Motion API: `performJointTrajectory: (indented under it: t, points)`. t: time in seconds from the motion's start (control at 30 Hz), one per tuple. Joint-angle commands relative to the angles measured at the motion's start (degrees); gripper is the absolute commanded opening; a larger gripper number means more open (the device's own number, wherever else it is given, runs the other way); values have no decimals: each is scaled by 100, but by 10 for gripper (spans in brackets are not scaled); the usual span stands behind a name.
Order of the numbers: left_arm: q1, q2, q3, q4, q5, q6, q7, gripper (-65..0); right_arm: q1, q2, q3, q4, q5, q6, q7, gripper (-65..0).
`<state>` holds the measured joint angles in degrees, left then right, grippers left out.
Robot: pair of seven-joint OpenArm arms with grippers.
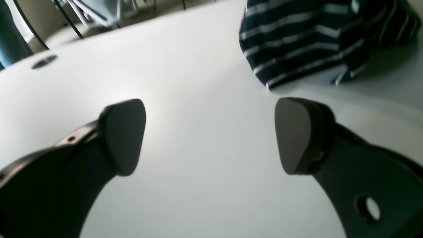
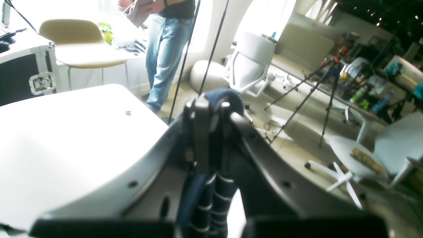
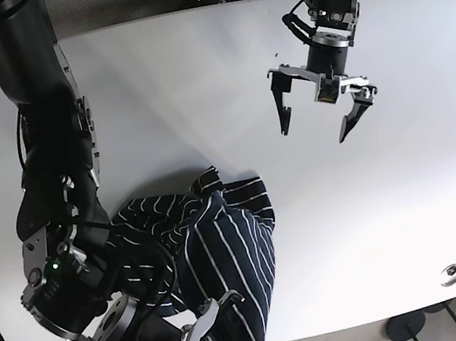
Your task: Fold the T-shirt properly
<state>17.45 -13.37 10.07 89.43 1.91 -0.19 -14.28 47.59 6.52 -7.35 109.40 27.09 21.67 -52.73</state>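
Gripping a bunched fold of the striped T-shirt [image 3: 224,250] at the desk's [image 3: 193,71] near edge, the right gripper [image 2: 211,109] is clamped shut on the cloth. Toward the far edge, the left gripper [image 3: 315,122] hangs with jaws spread wide, apart from the shirt.

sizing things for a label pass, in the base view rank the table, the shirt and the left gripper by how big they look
1. table
2. shirt, part hidden by the right arm
3. left gripper, farther from the camera, so it looks smaller than it really is
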Motion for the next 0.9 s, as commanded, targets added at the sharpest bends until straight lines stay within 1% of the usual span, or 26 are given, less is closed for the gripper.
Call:
performJointTrajectory:
  t: [0.03,0.1,0.13,0.33,0.37,0.43,0.6,0.77,0.87,0.9]
  points:
    - [-282,-13,158,-253,-37,14,-220,-83,212,11,28,62,38,-26,222,-633]
    - [-660,5,378,-604,-46,14,-220,-83,212,11,28,44,38,-26,222,-633]
    - [-879,119,492,-807,-46,14,-220,-83,212,11,28,44,38,-26,222,-633]
    - [-1882,761,528,-1967,-46,-39,-220,-78,203,3,28,44,38,-26,222,-633]
    - [-2005,875,536,-2143,-46,-206,-220,-78,203,3,28,44,38,-26,222,-633]
    - [-2295,1148,519,-2661,-46,-698,-220,-78,203,3,28,44,38,-26,222,-633]
    - [-2849,1587,492,-3549,-46,-803,-211,-78,203,3,45,70,38,-26,222,-633]
    - [-3315,1693,484,-4288,-90,-803,-211,-78,203,3,54,62,38,-26,231,-633]
    - [-3622,1693,519,-4745,-459,-803,-211,-85,203,3,54,53,38,-26,231,-633]
    - [-3710,1693,519,-4912,-539,-803,-211,-97,203,3,54,53,38,-26,231,-633]
